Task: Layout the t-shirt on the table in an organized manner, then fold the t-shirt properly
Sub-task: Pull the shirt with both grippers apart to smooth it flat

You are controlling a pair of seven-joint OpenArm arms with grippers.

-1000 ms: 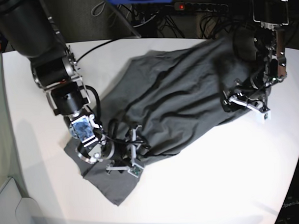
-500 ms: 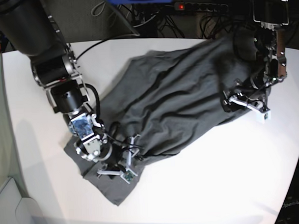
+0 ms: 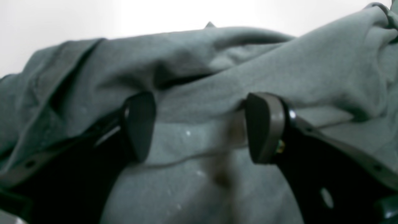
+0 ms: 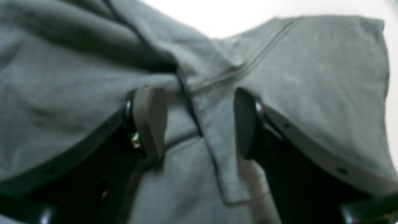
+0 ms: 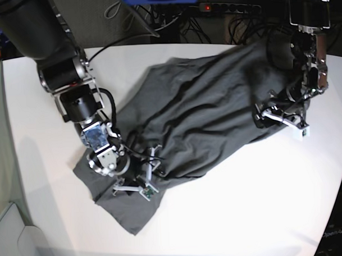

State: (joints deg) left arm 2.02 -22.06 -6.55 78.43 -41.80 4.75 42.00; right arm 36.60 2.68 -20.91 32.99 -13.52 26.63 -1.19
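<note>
T-shirt (image 5: 198, 104) lies rumpled diagonally across table (image 5: 247, 215), still the layout step, both grippers down on it with fingers spread, nothing pinched: right gripper (image 5: 140, 182) at the near sleeve, left gripper (image 5: 280, 117) at the other end; next, close and pull flat.

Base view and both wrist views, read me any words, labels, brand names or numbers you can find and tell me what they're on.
No text can be read in any view.
Dark charcoal-grey cotton t-shirt: no print or label visible.
Smooth white tabletop: unmarked.
Faint lettering at the base view's lower right corner: too dim and small to read.
</note>
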